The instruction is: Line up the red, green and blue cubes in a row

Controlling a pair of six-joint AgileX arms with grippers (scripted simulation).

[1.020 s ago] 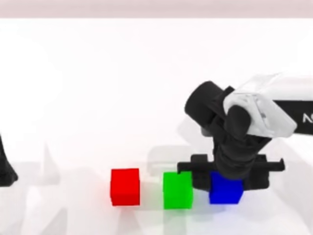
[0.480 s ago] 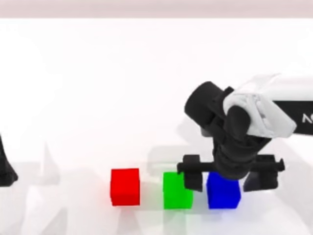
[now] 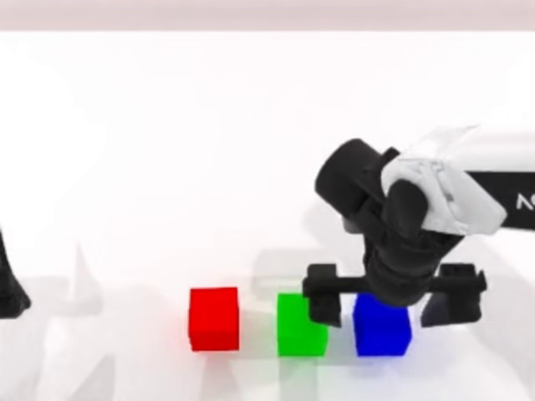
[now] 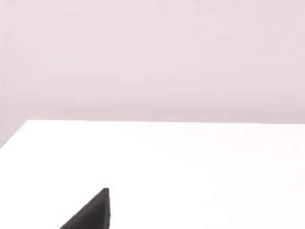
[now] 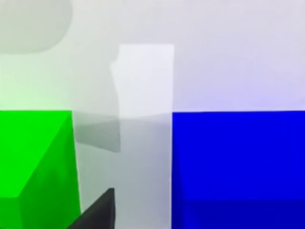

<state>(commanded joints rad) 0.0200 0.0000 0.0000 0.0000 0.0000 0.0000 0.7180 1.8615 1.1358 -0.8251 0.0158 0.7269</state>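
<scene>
- the red cube (image 3: 214, 318), green cube (image 3: 302, 325) and blue cube (image 3: 382, 325) sit on the white desk (image 3: 209, 167) in a row along its near edge, red toward the left, green in the middle, blue toward the right.
- the gaps differ: red and green stand clearly apart, green and blue are nearer each other but not touching.
- no container is on the desk.
- white lettering shows on the right arm's black link at the right edge of the top view, cut off and not readable.
- the right arm reaches in from the right edge, its wrist bent down over the blue cube.
- the right gripper (image 3: 394, 305) hangs over the blue cube with its fingers spread wide; one finger (image 3: 326, 302) is in the gap between green and blue, the other off the blue cube's right side, and they grip nothing.
- the right wrist view shows the green cube (image 5: 35, 162) and blue cube (image 5: 238, 162) side by side with bare desk between.
- the left arm (image 3: 10, 288) is parked at the desk's left edge; i cannot tell how its fingers stand.
</scene>
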